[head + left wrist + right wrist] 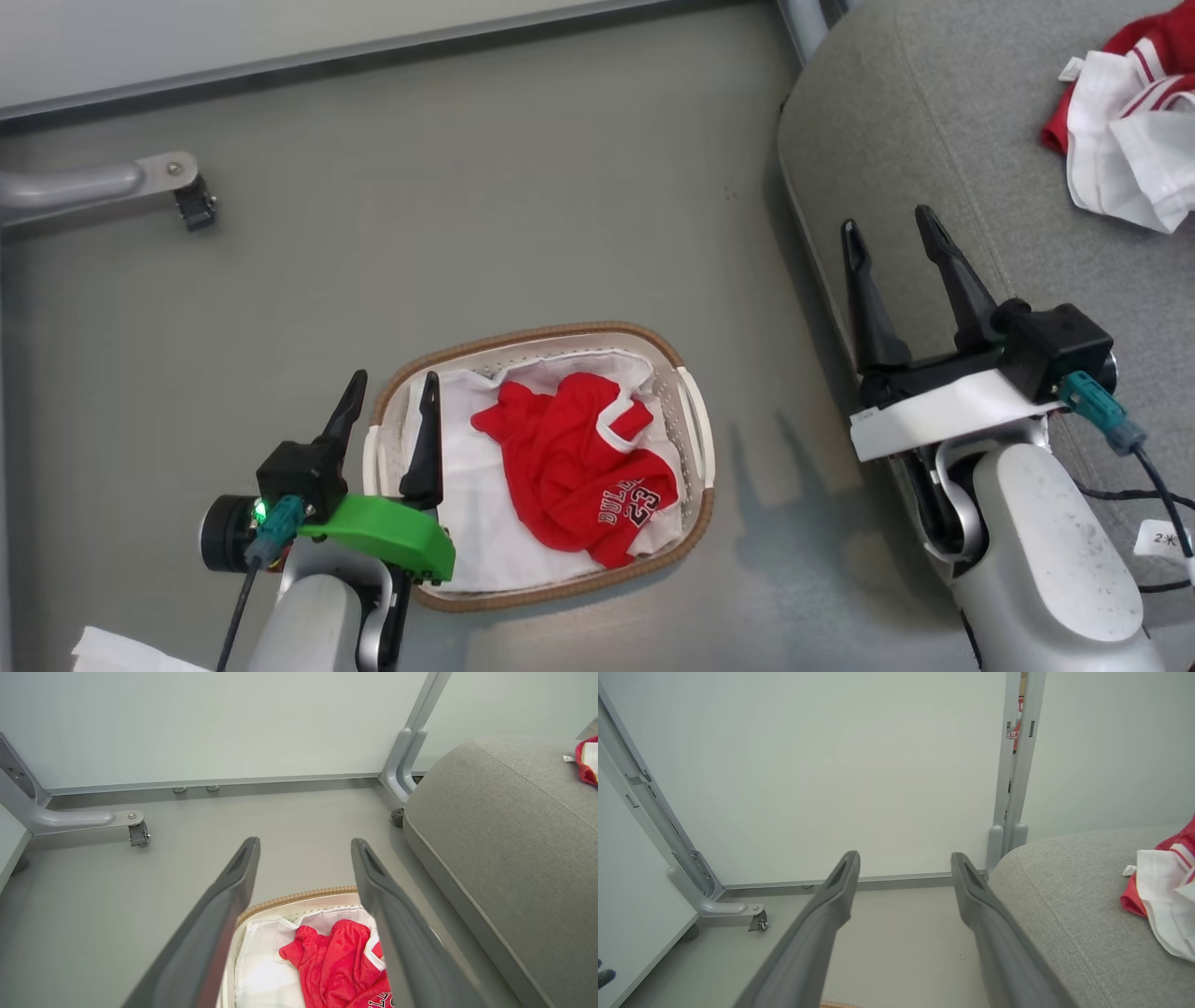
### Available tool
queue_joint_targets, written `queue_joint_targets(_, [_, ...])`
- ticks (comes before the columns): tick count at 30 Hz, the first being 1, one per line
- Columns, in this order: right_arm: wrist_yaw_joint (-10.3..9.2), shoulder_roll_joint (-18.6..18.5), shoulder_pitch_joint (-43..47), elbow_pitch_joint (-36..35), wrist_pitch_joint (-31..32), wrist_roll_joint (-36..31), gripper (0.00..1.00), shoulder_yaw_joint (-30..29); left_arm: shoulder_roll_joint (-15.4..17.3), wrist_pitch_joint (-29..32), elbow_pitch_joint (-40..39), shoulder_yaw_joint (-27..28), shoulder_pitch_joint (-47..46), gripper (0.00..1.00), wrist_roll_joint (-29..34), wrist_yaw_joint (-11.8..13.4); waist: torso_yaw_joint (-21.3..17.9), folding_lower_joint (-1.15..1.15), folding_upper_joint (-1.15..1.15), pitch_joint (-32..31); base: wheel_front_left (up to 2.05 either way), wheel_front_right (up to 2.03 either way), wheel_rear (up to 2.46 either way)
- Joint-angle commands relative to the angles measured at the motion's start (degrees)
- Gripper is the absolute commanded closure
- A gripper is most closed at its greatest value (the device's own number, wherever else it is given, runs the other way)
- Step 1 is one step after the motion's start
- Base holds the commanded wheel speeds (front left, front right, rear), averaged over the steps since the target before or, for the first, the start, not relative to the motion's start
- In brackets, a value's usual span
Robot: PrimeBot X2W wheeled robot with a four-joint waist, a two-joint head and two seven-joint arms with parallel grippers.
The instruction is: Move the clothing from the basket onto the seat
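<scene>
While one red jersey lies crumpled in the basket, on its white liner, another red-and-white garment already sits on the grey seat, so by my reading the task is partly done and the basket piece is the one to fetch. The left gripper is plainly the nearer: it hangs above the basket's left rim with its jaws spread wide and empty, one finger over the floor outside the rim and the other over the liner inside. From those jaws the jersey lies to the robot's right and slightly back toward its body, not beneath them. In the left wrist view the red cloth shows low between the fingers of the left gripper, crowded against the right-hand one. The heap's long axis runs diagonally in the head view, from far left to near right, with the "23" lettering at the near end. The right gripper, its jaws also wide and holding nothing, hovers at the seat's rounded edge, well apart from the basket. A reach would probably need the left arm to shift rightward and descend onto the heap's raised middle.
</scene>
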Motion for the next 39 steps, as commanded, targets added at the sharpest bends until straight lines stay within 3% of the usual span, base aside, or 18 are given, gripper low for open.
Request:
queue_joint_targets(1, [-0.08, -0.20, -1.05, -0.75, -0.06, 0.89, 0.00, 0.47, 0.27, 0.04, 0.60, 0.33, -1.67, 0.00, 0.52, -0.27, -5.18, 0.00, 0.00, 5.23, 0.00, 0.00, 0.00])
queue_joint_targets(11, [-0.08, -0.14, -5.20, -4.46, -0.06, 5.12, 0.00, 2.81, 0.34, 0.04, 6.39, 0.43, -8.36, 0.00, 4.19, -1.08, -9.61, 0.00, 0.00, 13.13, 0.00, 0.00, 0.00])
queue_joint_targets(25, [-0.08, -0.15, -9.21, -8.57, -0.06, 7.70, 0.00, 4.43, 1.84, 0.04, 17.00, -1.19, -18.18, 0.00, 6.45, -1.93, -11.55, 0.00, 0.00, 22.06, 0.00, 0.00, 0.00])
queue_joint_targets(39, [-0.08, -0.17, -12.73, -11.37, -0.06, 9.88, 0.00, 5.72, 4.71, 0.05, 25.71, -8.46, -27.60, 0.00, 4.46, -1.98, -13.41, 0.00, 0.00, 30.52, 0.00, 0.00, 0.00])
